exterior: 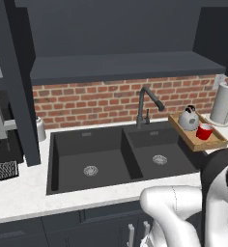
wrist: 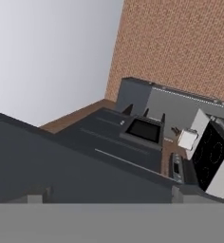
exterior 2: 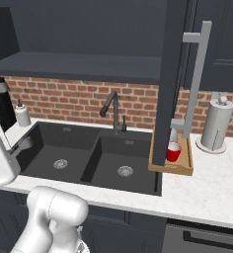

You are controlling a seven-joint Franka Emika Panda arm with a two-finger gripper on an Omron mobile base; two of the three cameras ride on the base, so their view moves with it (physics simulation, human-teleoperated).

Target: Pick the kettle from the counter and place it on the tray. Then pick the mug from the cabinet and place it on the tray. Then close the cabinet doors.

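The silver kettle (exterior: 189, 118) and the red mug (exterior: 204, 131) stand side by side on the wooden tray (exterior: 203, 144), on the white counter (exterior: 19, 193) right of the sink. In the right base view the open right cabinet door (exterior 2: 170, 74) covers the kettle and the tray's (exterior 2: 185, 165) left side; the mug (exterior 2: 173, 152) shows beside it. The cabinet (exterior: 125, 67) is open, its dark shelf bare. The left door (exterior: 19, 96) swings out too. In the hand view my gripper (wrist: 106, 197) is open and holds nothing, with a dark flat panel just ahead of it.
A black double sink (exterior: 111, 159) with a dark faucet (exterior: 145, 103) lies in front of me. A paper-towel roll (exterior 2: 217, 123) stands right of the tray, a soap bottle (exterior 2: 22, 114) at the left. The right door's silver handle (exterior 2: 200, 74) juts to the right.
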